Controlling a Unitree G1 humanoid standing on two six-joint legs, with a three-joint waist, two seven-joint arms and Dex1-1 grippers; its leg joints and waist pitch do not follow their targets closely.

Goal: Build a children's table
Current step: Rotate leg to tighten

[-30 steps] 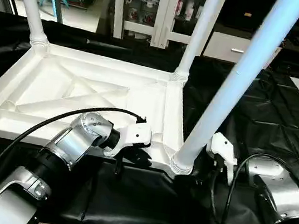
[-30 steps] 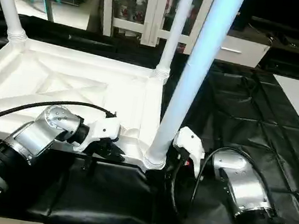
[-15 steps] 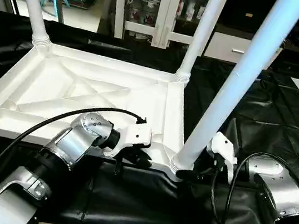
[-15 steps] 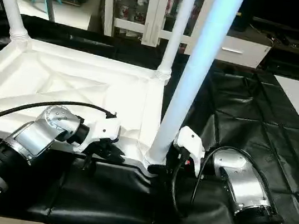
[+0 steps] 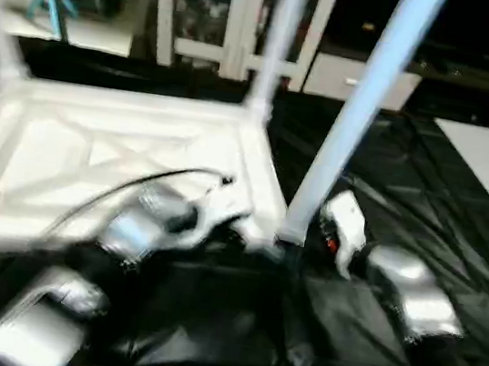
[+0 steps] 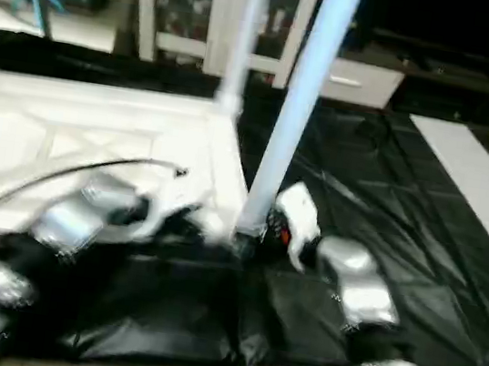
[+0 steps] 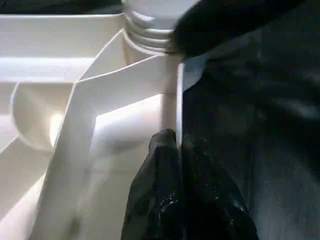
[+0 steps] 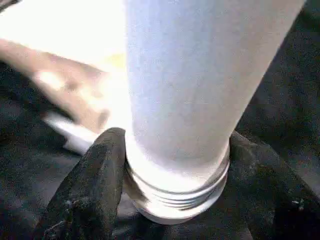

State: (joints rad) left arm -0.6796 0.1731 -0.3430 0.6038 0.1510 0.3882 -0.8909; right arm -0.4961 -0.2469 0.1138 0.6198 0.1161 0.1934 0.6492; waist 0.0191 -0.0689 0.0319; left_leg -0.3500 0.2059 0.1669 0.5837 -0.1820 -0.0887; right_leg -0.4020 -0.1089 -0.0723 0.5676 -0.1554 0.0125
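Children's table top point(image 5: 93, 151) lies underside-up on the black cloth point(image 5: 426, 201) at centre left of the head view, with legs rising from its corners. The right gripper point(image 8: 170, 200) pinches the near-right leg point(image 5: 350, 125) at its threaded base; the left gripper point(image 7: 179, 165) clamps the top's rim. If that leaning leg is cross-threaded, turning could jam it or drag the top.

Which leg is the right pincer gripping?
The near-right leg, closest to the camera: the right pincer clasps its threaded base, while the far leg stands untouched.
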